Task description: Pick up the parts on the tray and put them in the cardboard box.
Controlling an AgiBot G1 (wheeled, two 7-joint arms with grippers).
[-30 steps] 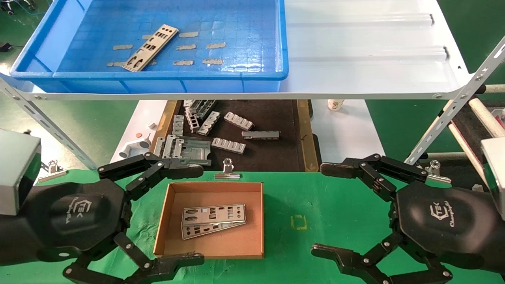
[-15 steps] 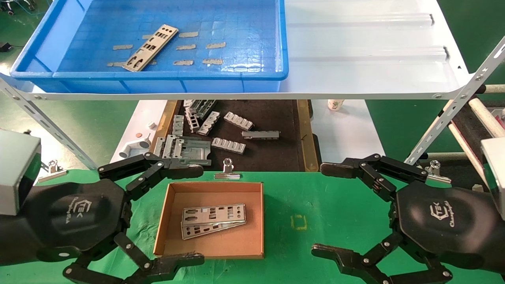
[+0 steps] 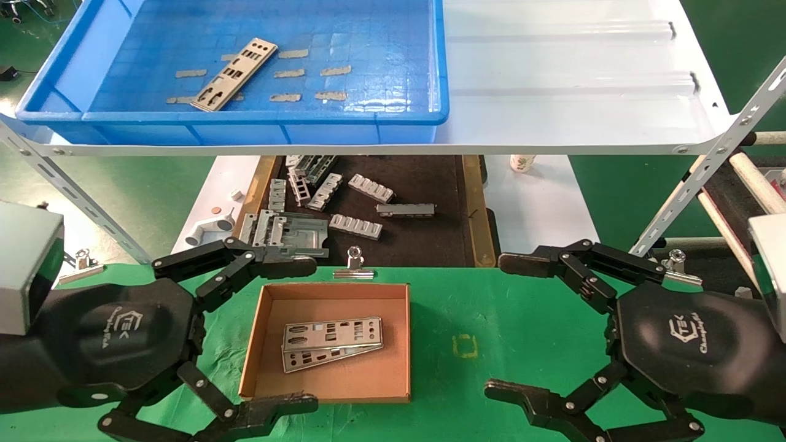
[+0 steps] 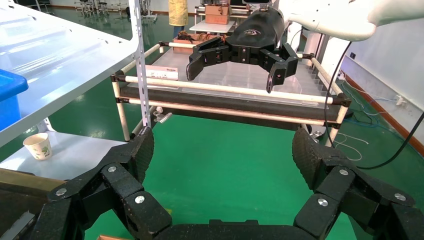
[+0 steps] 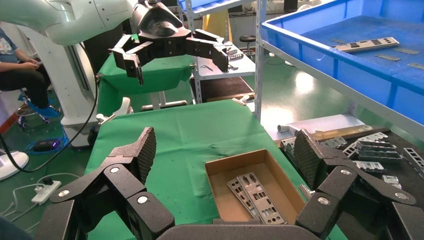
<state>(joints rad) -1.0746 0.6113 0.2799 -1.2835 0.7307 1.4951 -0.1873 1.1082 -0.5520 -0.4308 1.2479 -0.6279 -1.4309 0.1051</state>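
Head view, one thin punched silver metal plate (image 3: 233,74) lying in the large blue plastic tray (image 3: 245,127), two plates (image 3: 332,342) overlapped inside the small brown cardboard box (image 3: 326,341), left gripper (image 3: 288,334) beside the box and right gripper (image 3: 513,325) over green mat (image 3: 466,307), both spread wide, empty.

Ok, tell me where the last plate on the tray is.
In the head view, the plate lies slanted on the left-centre floor of the blue tray, among the tape scraps.
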